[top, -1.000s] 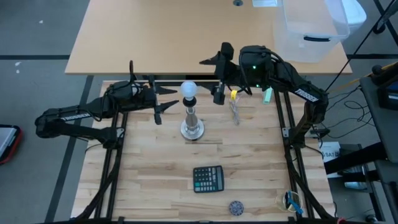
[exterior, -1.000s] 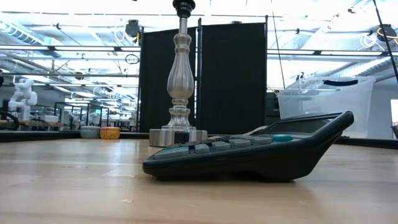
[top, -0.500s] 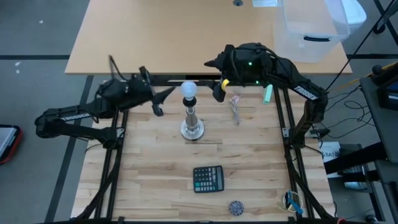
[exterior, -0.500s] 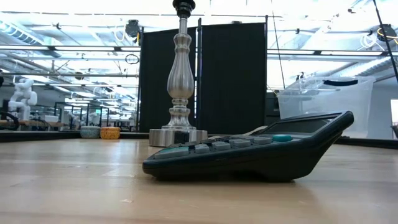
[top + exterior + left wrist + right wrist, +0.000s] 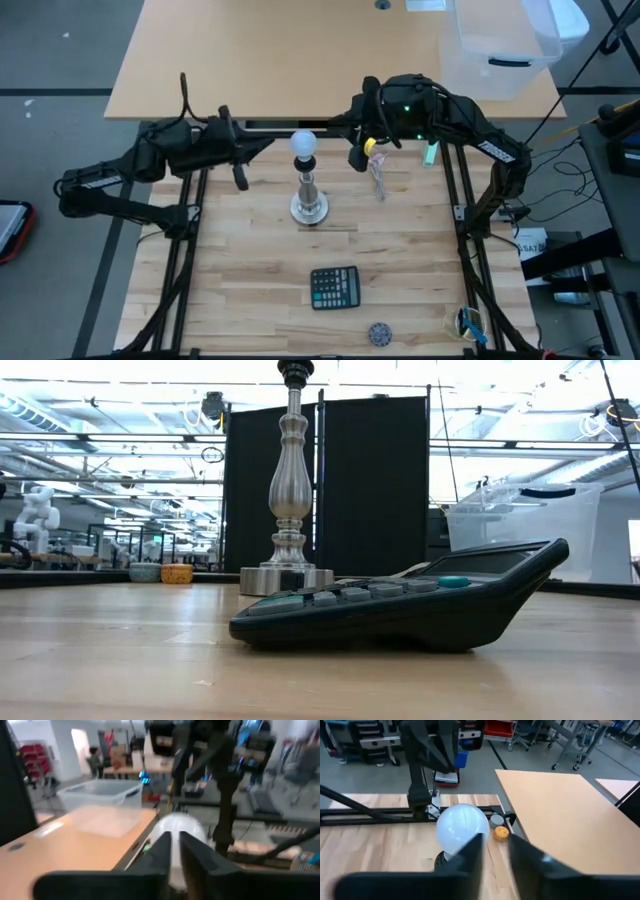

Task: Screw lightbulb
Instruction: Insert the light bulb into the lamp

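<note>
The frosted white lightbulb (image 5: 303, 143) sits upright in the dark socket on top of the silver stand (image 5: 309, 197), whose round base rests on the wooden table near its far edge. The low view shows the stand (image 5: 288, 480) but not the lightbulb. My left gripper (image 5: 255, 158) is level with the lightbulb on its left and points at it, a short gap away. In the left wrist view its fingers (image 5: 175, 862) are nearly together, with the lightbulb (image 5: 180, 827) beyond them. My right gripper (image 5: 348, 138) is at the lightbulb's right, also apart from it. Its fingers (image 5: 496, 862) stand close together, short of the lightbulb (image 5: 462, 827).
A dark calculator (image 5: 335, 288) lies near the table's front, filling the low view (image 5: 400, 605). A small grey round thing (image 5: 379, 332) is at the front edge. A yellow piece (image 5: 375, 151) is on the right gripper, and a green one (image 5: 430, 152) lies below the right arm. A clear bin (image 5: 500, 45) stands on the tan table behind.
My left gripper has drawn back a little toward the table's left and far edges and turned about its wrist. My right gripper has shifted slightly by the lightbulb, and its fingers have come closer together. The lightbulb and the stand have stayed where they were.
</note>
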